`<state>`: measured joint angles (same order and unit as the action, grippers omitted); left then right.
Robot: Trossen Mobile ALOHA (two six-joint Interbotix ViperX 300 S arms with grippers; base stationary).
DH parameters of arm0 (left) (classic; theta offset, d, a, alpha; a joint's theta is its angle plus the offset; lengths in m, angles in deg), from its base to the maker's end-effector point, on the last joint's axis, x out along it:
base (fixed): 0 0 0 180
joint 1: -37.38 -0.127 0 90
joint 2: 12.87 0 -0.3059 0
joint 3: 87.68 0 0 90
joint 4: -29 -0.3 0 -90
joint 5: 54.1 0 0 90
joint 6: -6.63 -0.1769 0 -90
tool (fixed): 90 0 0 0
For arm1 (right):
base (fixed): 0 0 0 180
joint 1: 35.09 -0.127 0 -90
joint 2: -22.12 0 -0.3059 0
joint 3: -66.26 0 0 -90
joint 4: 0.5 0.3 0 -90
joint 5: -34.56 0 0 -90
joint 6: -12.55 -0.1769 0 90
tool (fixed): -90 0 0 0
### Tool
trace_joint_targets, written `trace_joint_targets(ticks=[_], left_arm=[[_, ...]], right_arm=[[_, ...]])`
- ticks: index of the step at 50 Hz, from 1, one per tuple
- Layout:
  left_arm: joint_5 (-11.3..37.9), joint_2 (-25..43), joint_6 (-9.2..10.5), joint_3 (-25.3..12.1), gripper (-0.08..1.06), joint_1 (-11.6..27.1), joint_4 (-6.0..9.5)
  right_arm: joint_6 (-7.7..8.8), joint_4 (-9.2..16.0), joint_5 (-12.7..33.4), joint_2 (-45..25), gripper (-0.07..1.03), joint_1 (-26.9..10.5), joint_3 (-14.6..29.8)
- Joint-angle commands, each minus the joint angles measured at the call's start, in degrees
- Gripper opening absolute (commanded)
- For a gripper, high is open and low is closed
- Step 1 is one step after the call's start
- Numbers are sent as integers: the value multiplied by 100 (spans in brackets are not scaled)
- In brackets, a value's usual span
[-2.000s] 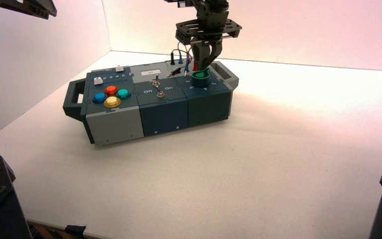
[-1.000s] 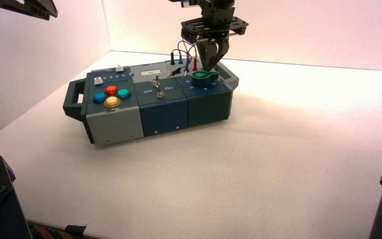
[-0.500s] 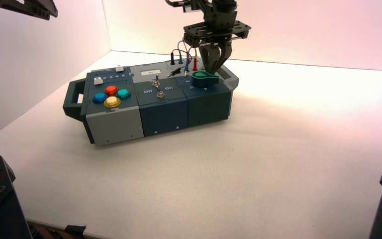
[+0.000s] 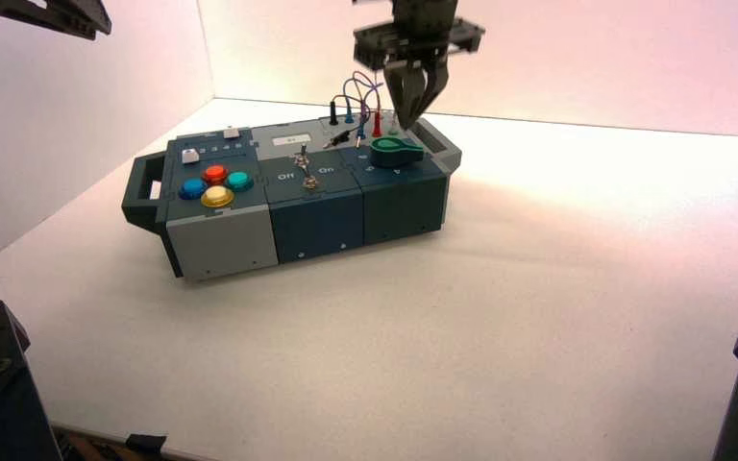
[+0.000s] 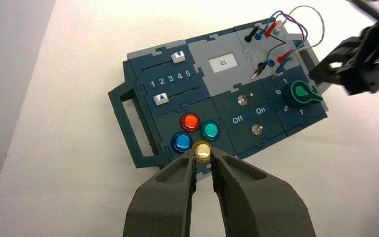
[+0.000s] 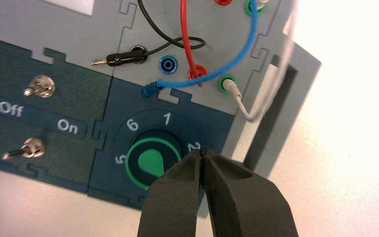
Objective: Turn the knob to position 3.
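The dark green knob (image 4: 396, 149) sits on the box's right end section. It also shows in the left wrist view (image 5: 303, 94) and the right wrist view (image 6: 150, 163). In the left wrist view its teardrop pointer aims to the side opposite the 6, where the numeral is hidden. My right gripper (image 4: 406, 121) hangs above and just behind the knob without touching it. Its fingers are shut and empty in the right wrist view (image 6: 202, 151). My left arm (image 4: 48, 14) stays parked high at the far left. Its gripper (image 5: 203, 157) is empty, with a narrow gap between its fingers.
The box (image 4: 221, 240) stands turned on the white table, with handles at both ends. It carries four coloured buttons (image 5: 195, 133), two toggle levers (image 6: 32, 148) by the Off/On label, two sliders (image 5: 170, 79), a small display (image 5: 223, 63) and plugged wires (image 6: 192, 44) behind the knob.
Two seconds ago my right gripper was down at the knob. It has since moved up and to the right, staying shut. The knob's pointer now aims to the right.
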<state>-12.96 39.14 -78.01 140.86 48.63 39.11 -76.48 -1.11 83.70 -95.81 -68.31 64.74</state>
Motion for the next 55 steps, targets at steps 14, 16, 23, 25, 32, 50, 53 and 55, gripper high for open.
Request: trace_joint_targets(ticks=[14,16,23,25,32,50,53,55], left_arm=[[-26,-9,26,-193,18,-35,9],[-26,-9,26,-193,18,-26,9],[-26,0,26,-193,18,-35,18],[-26,0,26,-193,18,-35,9],[-26,-9,26,-193,18,-35,9],[-18,-18,26,-193,18,-35,9],[-18,-18,26,-202,18,-35,9],[-18,-18,26,-202,18,-35,9]], right_arm=[[-62,105,334,747,-2,-70,-229],[-62,123,334,756,-2,-88,-290],[-62,167,325,782,-2,-237,-483],[-70,176,325,773,-2,-272,-510],[-105,176,316,756,-2,-316,-545],[-105,211,308,563,-2,-316,-615],[-105,211,308,519,-2,-316,-615],[-105,211,299,492,-2,-316,-615]])
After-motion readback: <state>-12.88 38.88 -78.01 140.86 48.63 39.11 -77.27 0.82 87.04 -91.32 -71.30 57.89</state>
